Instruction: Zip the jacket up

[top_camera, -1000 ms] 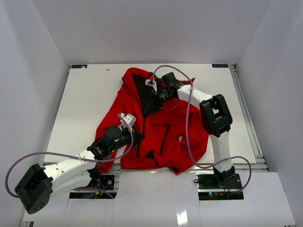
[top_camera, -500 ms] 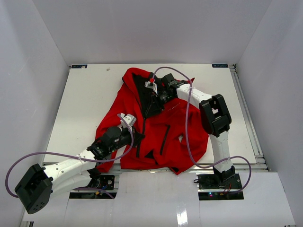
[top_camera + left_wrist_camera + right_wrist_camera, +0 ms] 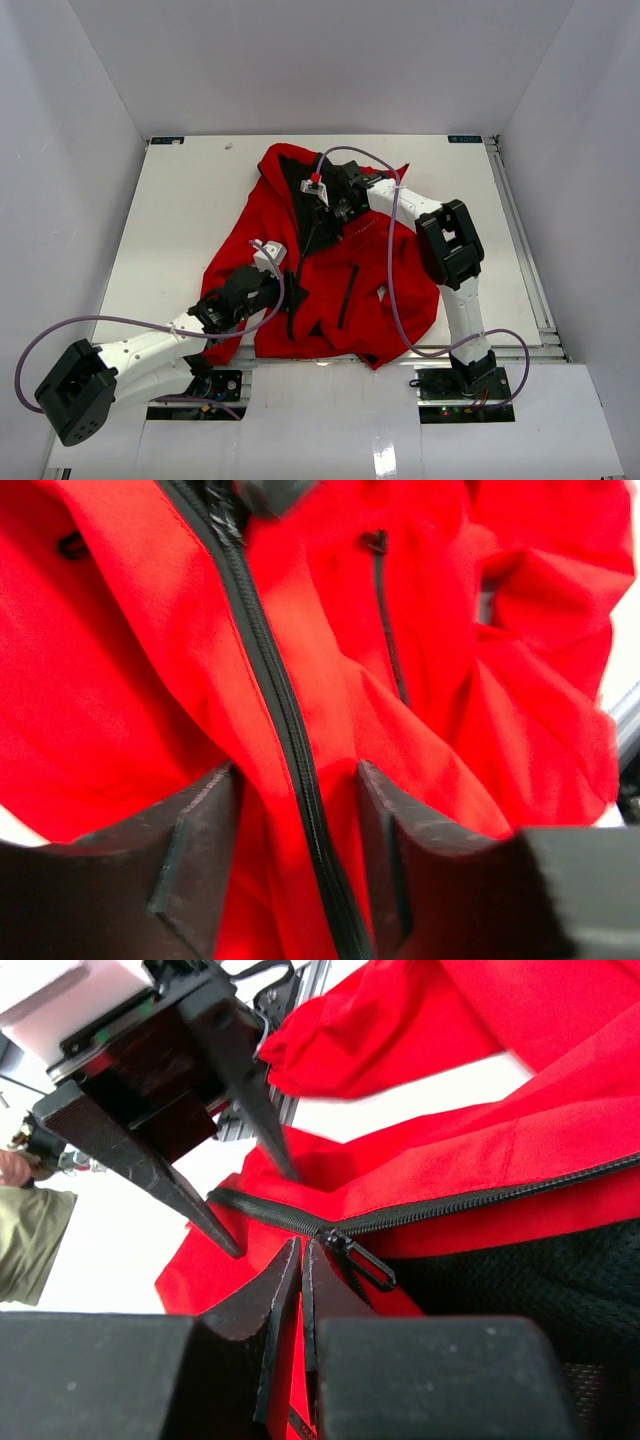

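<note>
Red jacket point(image 3: 330, 270) crumpled, part-zipped; left claw point(image 3: 300, 865) straddling zipper hem, right claw point(image 3: 300, 1260) pressed together.

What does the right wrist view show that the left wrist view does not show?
Only the right wrist view shows the zipper slider with its pull tab, the black mesh lining, and the right gripper closed by the slider. Only the left wrist view shows the pocket zip. Both show the red jacket and the left gripper straddling closed zipper teeth.
</note>
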